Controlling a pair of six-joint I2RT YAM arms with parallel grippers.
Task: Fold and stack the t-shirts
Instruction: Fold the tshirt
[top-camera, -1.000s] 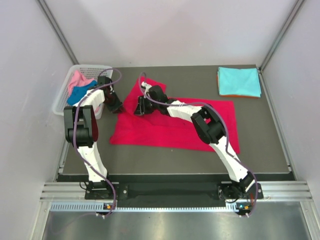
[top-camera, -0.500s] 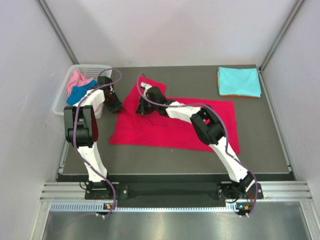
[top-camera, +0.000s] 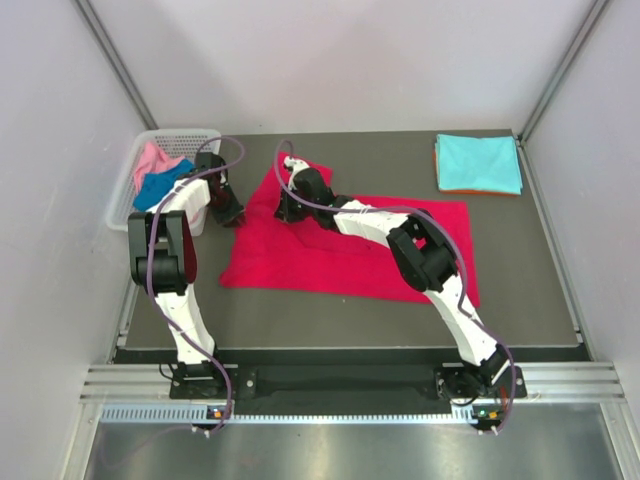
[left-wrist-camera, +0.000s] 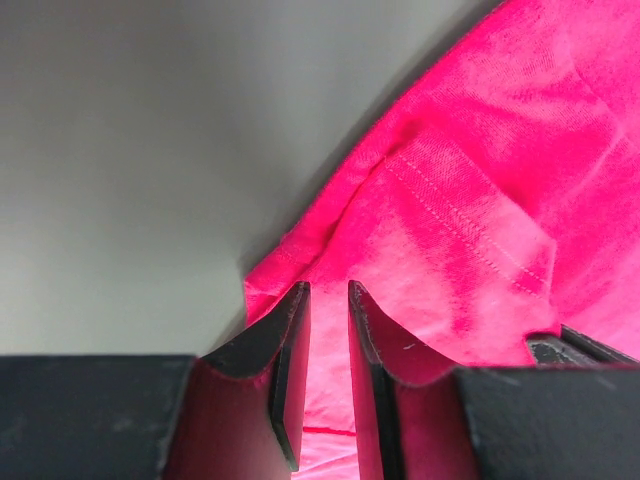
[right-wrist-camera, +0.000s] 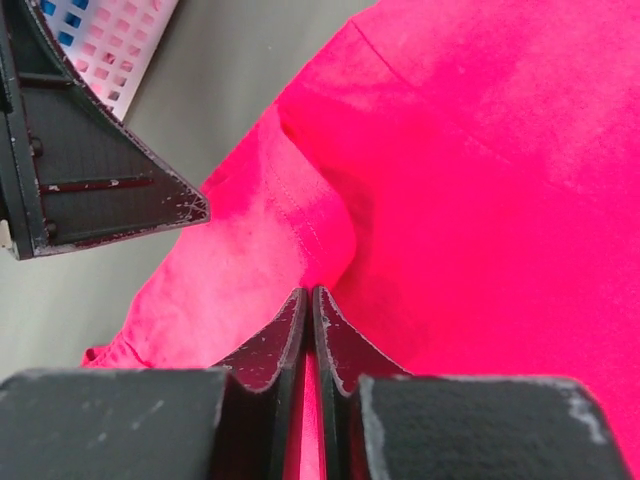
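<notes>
Your dark grey table (top-camera: 350, 322) sits between pale walls (top-camera: 330, 60), with the crimson t-shirt (top-camera: 330, 265) spread across it. Your right gripper (right-wrist-camera: 308, 296) is pinched closed on a fold of it. Your left gripper (left-wrist-camera: 328, 292) stands slightly apart at its edge.

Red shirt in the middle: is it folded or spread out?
Spread out, not folded. The red shirt lies flat across the table; only a sleeve edge is bunched where the right gripper pinches it.

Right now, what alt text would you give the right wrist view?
The right gripper is shut, pinching a raised fold of the crimson t-shirt that lies spread on the grey table. A white lattice basket corner shows upper left.
</notes>
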